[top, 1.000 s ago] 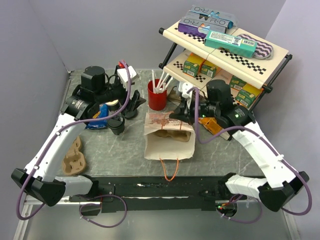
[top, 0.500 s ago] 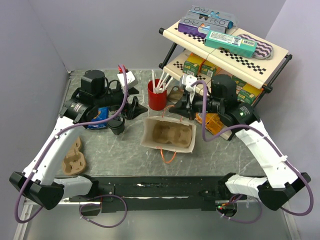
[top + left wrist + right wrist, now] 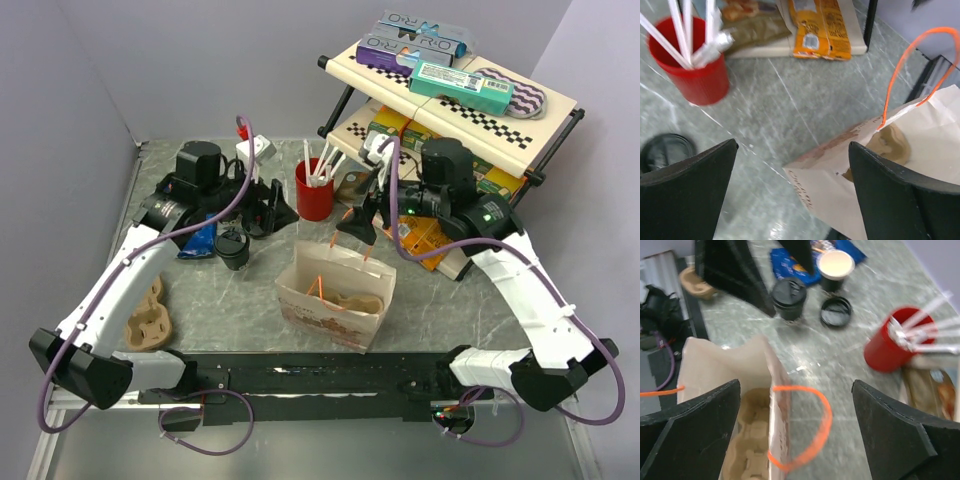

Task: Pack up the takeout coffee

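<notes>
Coffee cup (image 3: 232, 248) stands lidded on the table (image 3: 220, 300), left of the upright paper bag (image 3: 335, 295); left gripper (image 3: 272, 212) and right gripper (image 3: 360, 225) gape empty; unsupported, that flimsy bag could tip if the cup clips its rim.

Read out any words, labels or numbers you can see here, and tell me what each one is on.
"ORO", as best it reads: grey-blue box on the top shelf, and the purple box beside it.
Teal box label, green boxes: too small to read.
Paper bag print, orange packets: blurred, unreadable.
</notes>
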